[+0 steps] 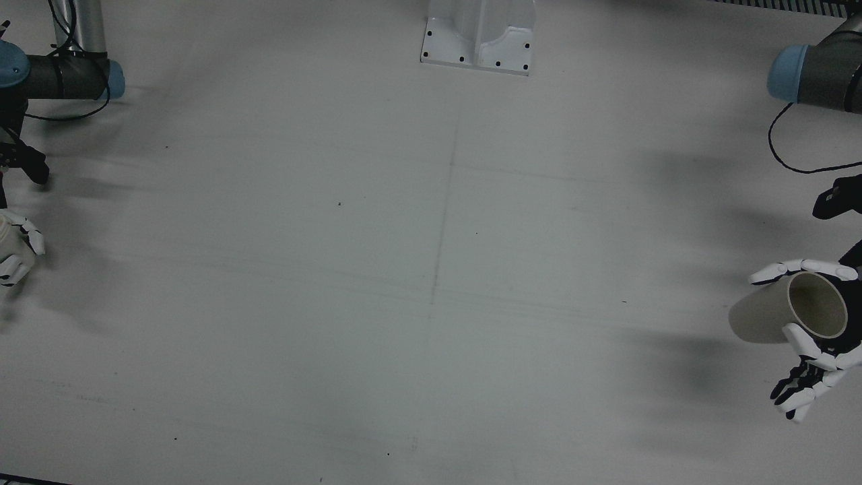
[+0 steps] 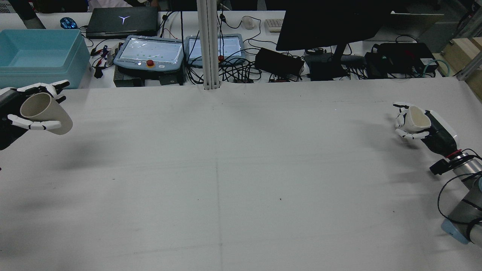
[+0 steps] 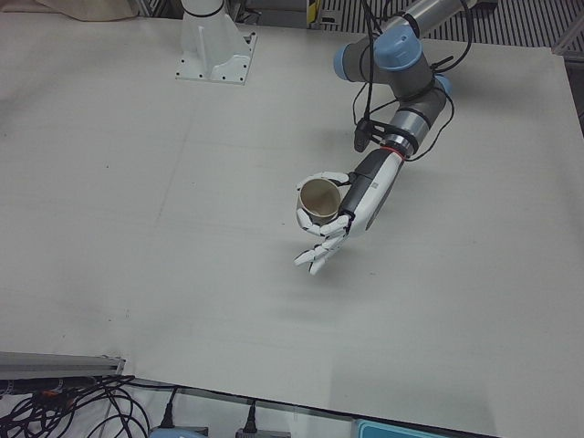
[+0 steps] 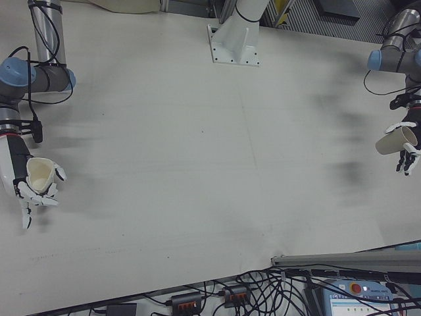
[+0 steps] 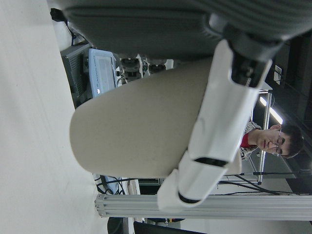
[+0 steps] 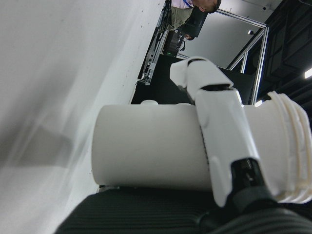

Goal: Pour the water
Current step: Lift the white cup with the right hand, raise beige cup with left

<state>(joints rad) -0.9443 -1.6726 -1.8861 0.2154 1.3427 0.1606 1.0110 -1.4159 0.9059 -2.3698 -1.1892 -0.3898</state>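
White desk, broad and matt, faint seam lines across its middle; nothing stands on its central area.

Left hand, white-and-black, many-fingered, at the desk's left edge in the rear view: fingers wrapped around a beige paper cup, tapered and open-mouthed. Cup is tilted well off upright, mouth turned toward the arm, and held clear above the desk. The left-front view shows its inside, which looks empty.

Right hand, same build, at the far right edge in the rear view: fingers closed on a white plastic cup with a ribbed rim. Cup is carried above the desk, mouth upward and slightly tilted; contents cannot be told.

The two cups are well apart, at opposite sides of the desk.

Beyond the desk's far edge: light-blue plastic bin, two teach pendants with pale screens, black monitor, tangled cables.
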